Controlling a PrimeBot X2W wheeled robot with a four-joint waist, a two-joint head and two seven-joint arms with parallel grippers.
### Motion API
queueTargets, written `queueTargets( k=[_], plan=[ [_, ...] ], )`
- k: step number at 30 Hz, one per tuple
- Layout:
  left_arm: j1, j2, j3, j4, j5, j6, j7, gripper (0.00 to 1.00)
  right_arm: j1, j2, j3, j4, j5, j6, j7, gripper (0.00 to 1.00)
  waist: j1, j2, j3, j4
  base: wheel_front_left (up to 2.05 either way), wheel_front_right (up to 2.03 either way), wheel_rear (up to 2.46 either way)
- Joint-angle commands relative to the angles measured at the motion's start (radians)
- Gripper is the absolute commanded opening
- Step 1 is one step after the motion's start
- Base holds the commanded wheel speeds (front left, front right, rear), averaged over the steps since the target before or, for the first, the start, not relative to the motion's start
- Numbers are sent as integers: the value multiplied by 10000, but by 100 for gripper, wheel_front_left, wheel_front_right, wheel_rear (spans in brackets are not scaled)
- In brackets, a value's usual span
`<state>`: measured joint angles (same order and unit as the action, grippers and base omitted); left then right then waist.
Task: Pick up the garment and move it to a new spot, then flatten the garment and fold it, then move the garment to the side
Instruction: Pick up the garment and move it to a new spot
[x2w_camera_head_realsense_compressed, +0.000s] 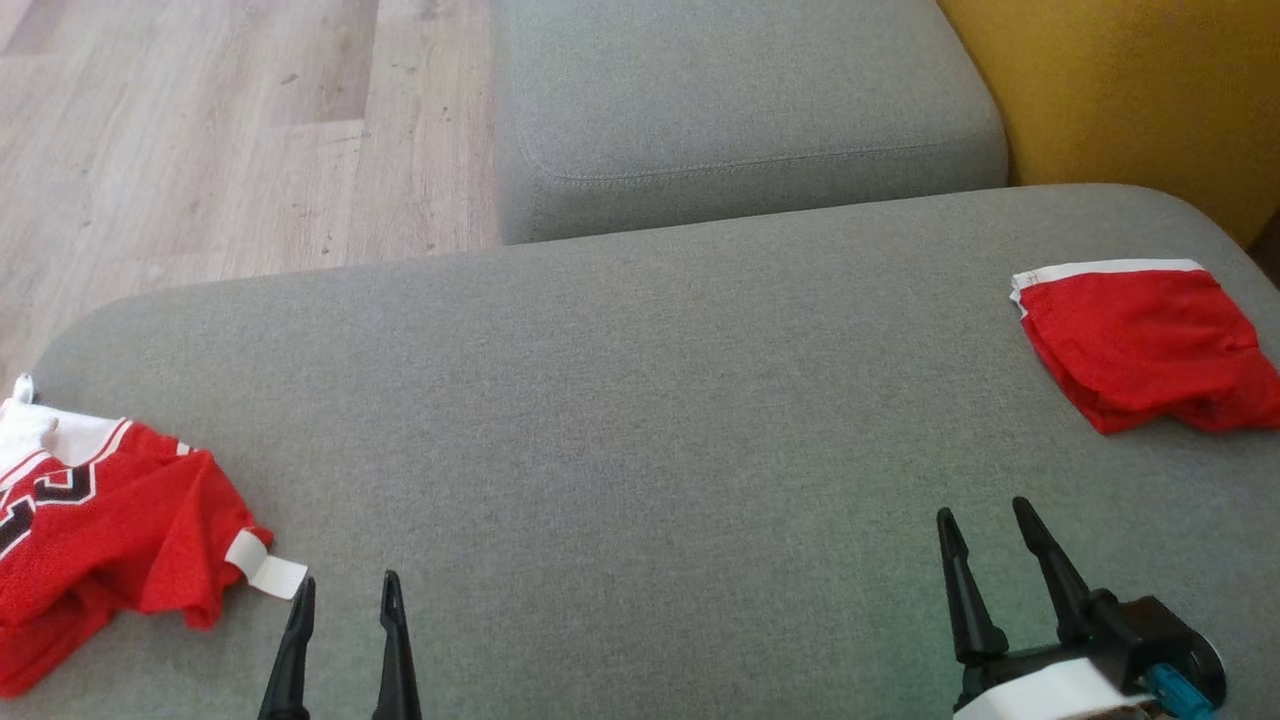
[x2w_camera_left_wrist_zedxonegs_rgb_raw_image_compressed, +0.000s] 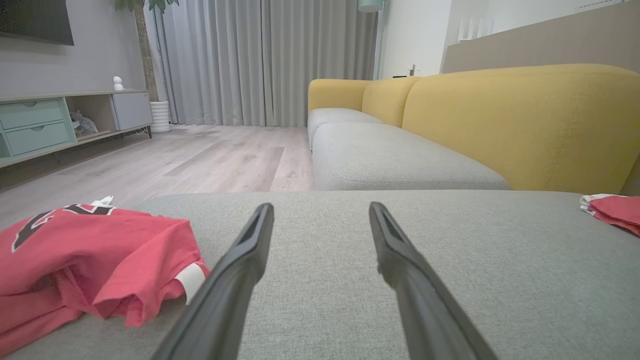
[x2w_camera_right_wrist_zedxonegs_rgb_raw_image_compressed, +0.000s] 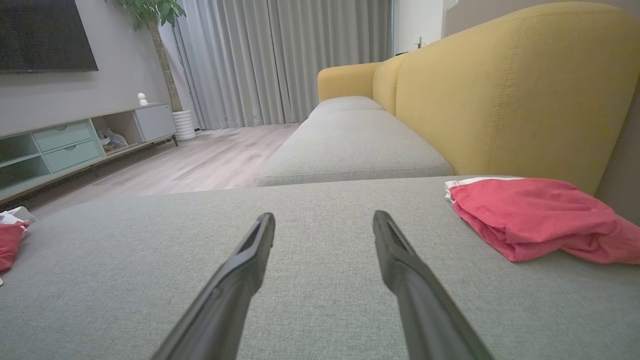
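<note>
Left claw (x2w_camera_head_realsense_compressed: 347, 582) hangs low over the grey sofa seat (x2w_camera_head_realsense_compressed: 640, 400) with its 2 fingers apart and nothing between them; I cannot tell whether the tips brush the fabric. Right claw (x2w_camera_head_realsense_compressed: 982, 508) is likewise spread and empty, over bare cushion. The crumpled red jersey (x2w_camera_head_realsense_compressed: 110, 530) lies bunched at the seat's left end, its white tag (x2w_camera_head_realsense_compressed: 270, 570) just beside the left claw's outer finger. Another red garment (x2w_camera_head_realsense_compressed: 1140, 345), lying folded, sits at the far right, apart from the right claw. By my reading, picking up the jersey is the step in hand and has not begun. The next move calls for the left claw to swing left over the heap, drop onto a raised fold and close, then carry it to the open middle.
</note>
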<state>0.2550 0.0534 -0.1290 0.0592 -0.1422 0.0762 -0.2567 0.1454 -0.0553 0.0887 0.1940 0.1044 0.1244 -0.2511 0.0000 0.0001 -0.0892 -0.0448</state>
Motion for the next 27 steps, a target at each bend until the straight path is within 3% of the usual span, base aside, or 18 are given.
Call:
queueTargets(
  k=[1, 10, 19, 27],
  plan=[
    [-337, -31, 304, -278, 113, 45, -51, 100, -341, -2, 197, -361, -60, 63, -106, 100, 0, -1, 29, 4, 0, 0, 0],
    [-315, -31, 406, -242, -122, 51, -51, 100, -282, 21, 162, -356, -79, 63, -106, 100, 0, -1, 87, 497, 0, 0, 0],
    [-60, -32, 761, -339, 134, 329, -51, 100, -201, 33, 744, -290, -113, 63, -106, 100, 0, -1, 90, 2516, 0, 0, 0],
    [305, -32, 1130, -476, 247, 366, -51, 100, -189, 38, 976, -256, -87, 63, -106, 100, 0, -1, 22, 3543, 0, 0, 0]
  ],
)
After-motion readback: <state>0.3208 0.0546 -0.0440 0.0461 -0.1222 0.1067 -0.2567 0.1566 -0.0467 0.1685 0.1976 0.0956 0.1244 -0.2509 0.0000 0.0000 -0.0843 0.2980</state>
